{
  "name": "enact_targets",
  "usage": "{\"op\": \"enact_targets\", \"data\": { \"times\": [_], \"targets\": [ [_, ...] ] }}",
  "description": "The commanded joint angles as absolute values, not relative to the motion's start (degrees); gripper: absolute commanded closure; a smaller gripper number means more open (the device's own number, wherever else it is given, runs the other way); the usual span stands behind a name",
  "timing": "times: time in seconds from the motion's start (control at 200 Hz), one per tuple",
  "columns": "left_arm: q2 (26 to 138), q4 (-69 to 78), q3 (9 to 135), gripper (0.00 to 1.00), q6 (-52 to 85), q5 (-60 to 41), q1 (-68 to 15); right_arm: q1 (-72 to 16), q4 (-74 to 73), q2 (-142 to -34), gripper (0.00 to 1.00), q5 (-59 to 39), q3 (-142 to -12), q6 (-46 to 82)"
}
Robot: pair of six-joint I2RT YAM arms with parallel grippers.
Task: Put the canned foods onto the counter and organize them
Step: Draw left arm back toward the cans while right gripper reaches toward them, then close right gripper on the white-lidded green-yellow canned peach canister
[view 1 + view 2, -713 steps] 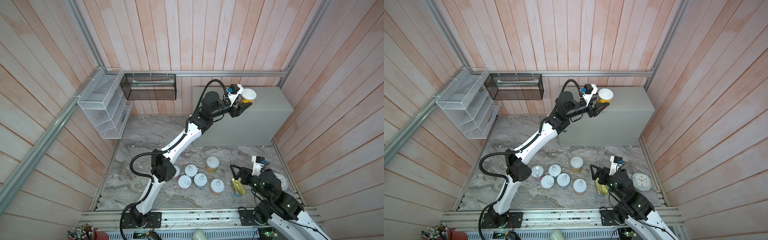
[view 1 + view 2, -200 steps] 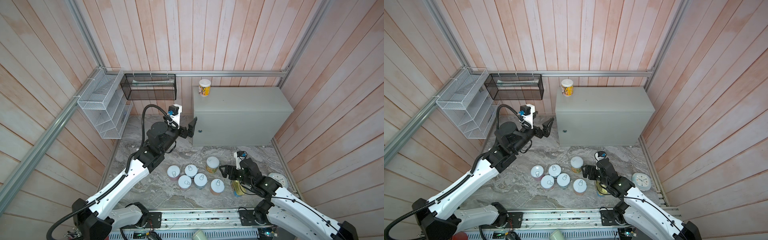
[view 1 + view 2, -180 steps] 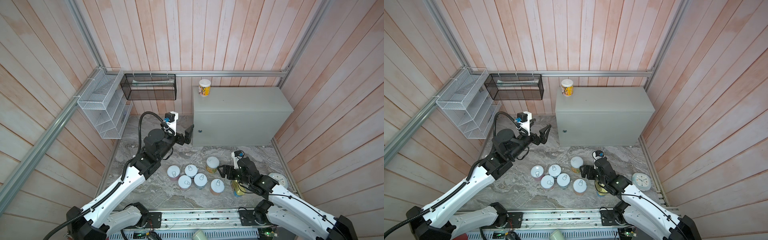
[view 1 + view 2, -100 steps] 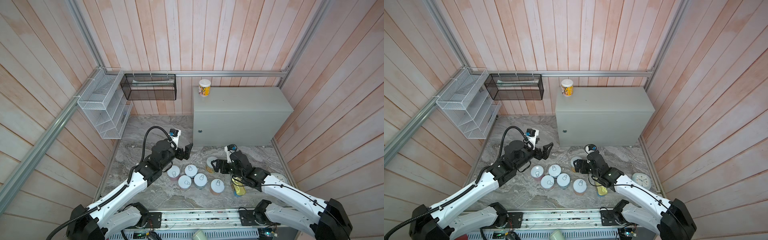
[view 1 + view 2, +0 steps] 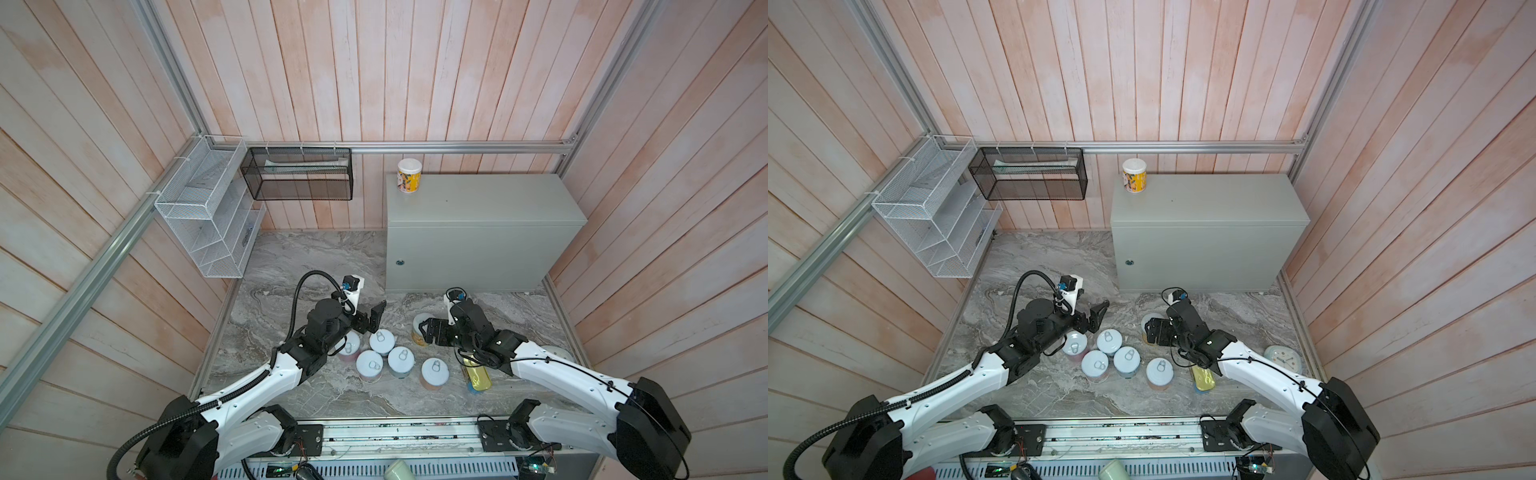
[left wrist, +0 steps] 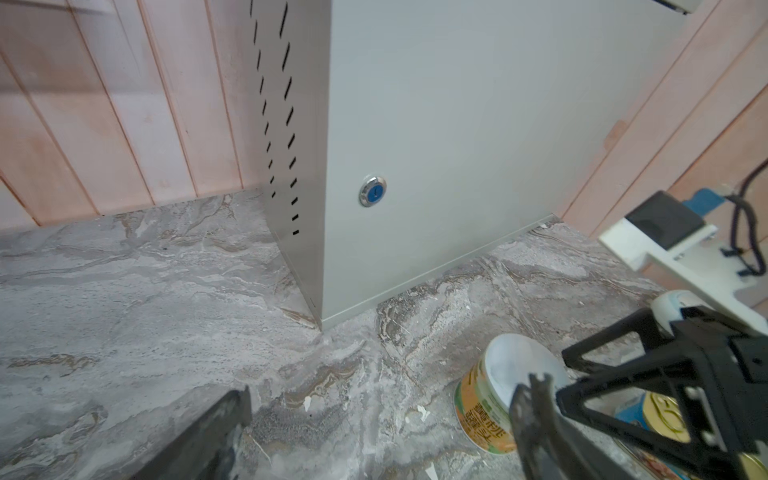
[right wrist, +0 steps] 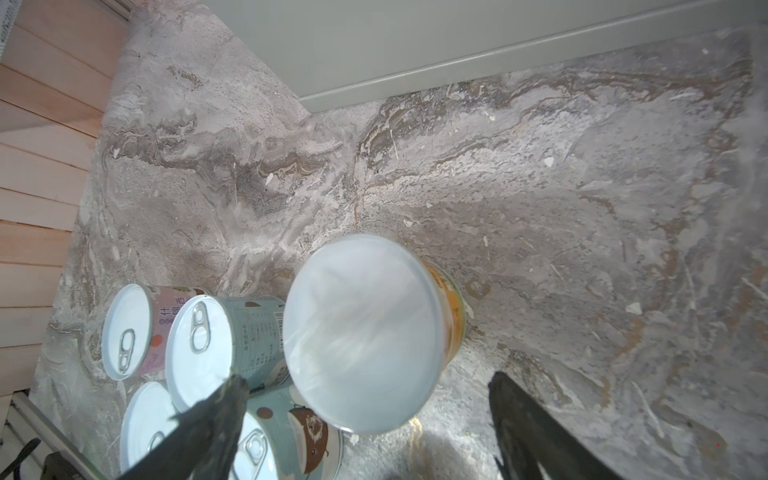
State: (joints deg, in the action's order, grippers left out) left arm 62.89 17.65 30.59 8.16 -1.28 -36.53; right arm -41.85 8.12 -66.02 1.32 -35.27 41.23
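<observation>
The right gripper [image 5: 427, 332] is down at a white-lidded can [image 7: 361, 332] that stands upright on the marble floor [image 5: 299, 266], a little nearer than the front of the counter [image 5: 498, 203]. Its jaws are spread wide on either side of the lid, and I can't see that they have closed on anything. The left gripper [image 5: 372, 319] hangs over the left end of the pull-tab cans [image 5: 401, 361], jaws fully apart and empty. Another white-lidded can [image 5: 409, 176] stands on the counter's far-left corner. The five pull-tab cans cluster mid-floor, and the gold tin [image 5: 478, 378] lies to their right, partly under the right arm. So this looks like the pick of the second can. I'd say the next move calls for sinking lower around the body, below the lid's rim, squeezing, and lifting well above the counter's front edge before carrying it far and setting it by the first. A pull-tab can stands just beside it, so the jaw on that side has little room, while the far and right sides lie open. The counter top is nearly all bare, and the clock [image 5: 1283, 359] sits well off to the right.
</observation>
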Motion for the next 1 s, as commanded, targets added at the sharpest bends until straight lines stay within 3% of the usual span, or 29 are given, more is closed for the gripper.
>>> {"op": "enact_targets", "data": {
  "times": [0.0,0.995],
  "targets": [
    [62.25,22.98,28.74,0.00,8.04,-5.27,-36.53,-42.77,7.30,-67.19,0.09,-0.20,-37.51,42.80],
    [65.92,23.02,28.39,0.00,7.29,-3.61,-36.51,-45.79,10.67,-84.87,0.14,7.26,-48.28,39.49]
  ]
}}
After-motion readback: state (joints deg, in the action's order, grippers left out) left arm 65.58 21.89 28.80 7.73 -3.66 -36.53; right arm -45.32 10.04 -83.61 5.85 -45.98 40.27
